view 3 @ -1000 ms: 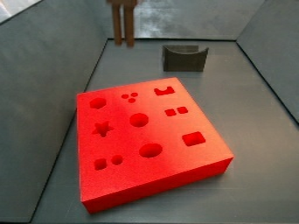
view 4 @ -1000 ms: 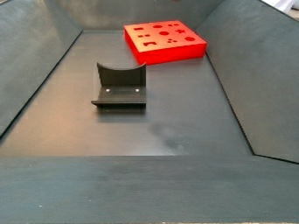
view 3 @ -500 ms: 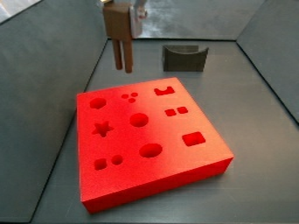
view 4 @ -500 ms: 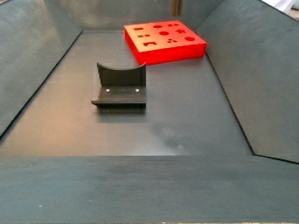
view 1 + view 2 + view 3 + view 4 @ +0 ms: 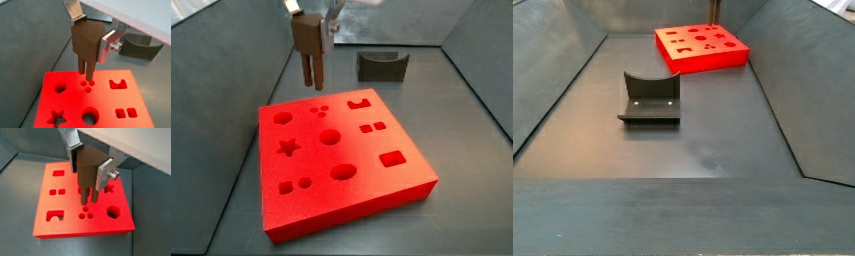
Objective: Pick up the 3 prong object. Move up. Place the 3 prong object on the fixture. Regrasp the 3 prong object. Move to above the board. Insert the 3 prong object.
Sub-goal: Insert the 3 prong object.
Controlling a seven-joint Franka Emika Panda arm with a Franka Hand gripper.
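My gripper [image 5: 91,36] is shut on the 3 prong object [image 5: 87,42], a dark reddish-brown block with prongs pointing down; it also shows in a wrist view [image 5: 88,170] and a side view [image 5: 309,45]. It hangs above the board [image 5: 338,165], a bright red slab with cut-out shapes. The prongs hover over the three small holes [image 5: 87,86], apart from the board [image 5: 100,102]. In a side view only the prong tips [image 5: 715,10] show above the board [image 5: 703,47]. The fixture [image 5: 382,66], a dark notched block, stands behind the board; it also shows in a side view [image 5: 648,98].
Grey bin walls [image 5: 225,60] slope up around the floor. The board lies near a far corner in a side view, with the fixture in mid-floor [image 5: 700,150] in front of it.
The gripper with the 3 prong object has moved straight down above the board's three-hole end. The board and the fixture have not moved.
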